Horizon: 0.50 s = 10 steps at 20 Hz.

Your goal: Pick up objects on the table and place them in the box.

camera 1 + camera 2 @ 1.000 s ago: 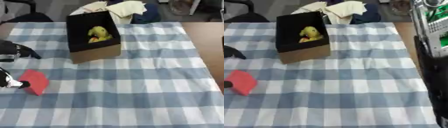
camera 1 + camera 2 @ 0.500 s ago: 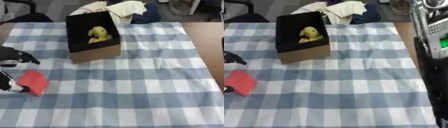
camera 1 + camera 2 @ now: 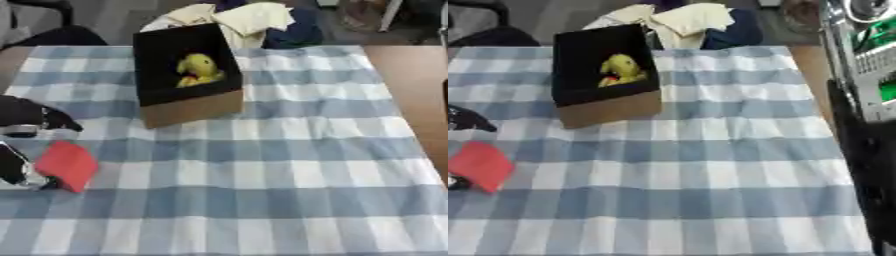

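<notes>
Left eye view: heaped cloths [image 3: 241, 20] beyond box [image 3: 188, 107], away from red object [image 3: 66, 165].

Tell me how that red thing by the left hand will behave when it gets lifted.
The red object looks like a small block, so it is probably light. Its straight edges suggest it is fairly stiff, not floppy. Resting on the checked cloth, it seems unlikely to roll.

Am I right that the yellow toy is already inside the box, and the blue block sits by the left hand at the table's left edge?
Not quite: the block by the left hand is red, not blue, as the left eye view shows. The yellow toy is indeed inside the box.
</notes>
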Tool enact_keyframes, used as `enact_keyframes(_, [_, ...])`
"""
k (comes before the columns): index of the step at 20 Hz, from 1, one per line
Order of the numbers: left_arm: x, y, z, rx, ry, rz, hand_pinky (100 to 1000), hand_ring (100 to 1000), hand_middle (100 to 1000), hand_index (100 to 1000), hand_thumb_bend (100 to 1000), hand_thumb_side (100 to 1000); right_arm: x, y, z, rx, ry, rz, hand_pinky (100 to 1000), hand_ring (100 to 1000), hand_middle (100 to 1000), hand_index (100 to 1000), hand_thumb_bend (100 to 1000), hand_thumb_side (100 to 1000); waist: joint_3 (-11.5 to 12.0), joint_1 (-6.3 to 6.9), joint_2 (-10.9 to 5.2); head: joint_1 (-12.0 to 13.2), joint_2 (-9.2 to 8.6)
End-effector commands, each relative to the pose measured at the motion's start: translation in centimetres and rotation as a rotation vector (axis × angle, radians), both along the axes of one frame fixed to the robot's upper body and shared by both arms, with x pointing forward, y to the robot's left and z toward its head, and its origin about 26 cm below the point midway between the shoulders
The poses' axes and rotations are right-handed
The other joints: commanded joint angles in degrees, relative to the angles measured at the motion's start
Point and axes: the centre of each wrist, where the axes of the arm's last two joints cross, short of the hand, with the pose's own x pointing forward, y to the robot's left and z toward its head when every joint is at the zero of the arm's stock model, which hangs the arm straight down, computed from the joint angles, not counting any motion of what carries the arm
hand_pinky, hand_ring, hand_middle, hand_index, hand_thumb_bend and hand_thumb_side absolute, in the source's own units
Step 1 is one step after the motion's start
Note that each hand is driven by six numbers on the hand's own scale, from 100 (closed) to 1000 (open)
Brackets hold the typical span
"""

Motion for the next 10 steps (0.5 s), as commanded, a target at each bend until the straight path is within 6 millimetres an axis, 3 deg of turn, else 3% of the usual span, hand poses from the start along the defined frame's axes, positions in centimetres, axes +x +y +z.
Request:
enact_keyframes(1, [-0.1,0.4,0.6,0.113,0.07,-0.052,818,909,852,961,467,583,-0.6,-0.4,0.8,0.008,-0.03,0.005,944,902,806,966,175,1000,-0.03,0.2,-0.98,0.13,-0.88])
enact_keyframes(5, [0.2,0.4,0.0,0.115,0.089,-0.054,808,901,835,949,442,563,-0.5,-0.2,0.9,0.017,-0.029,0.009,945,902,803,966,176,1000,-0.16,0.16,-0.9,0.22,-0.9])
enact_keyframes(10, [0.4,0.4,-0.5,0.098,0.104,-0.053,784,868,754,876,342,566,-0.3,0.0,0.8,0.022,-0.026,0.007,946,903,801,967,175,1000,-0.18,0.12,-0.86,0.27,-1.02])
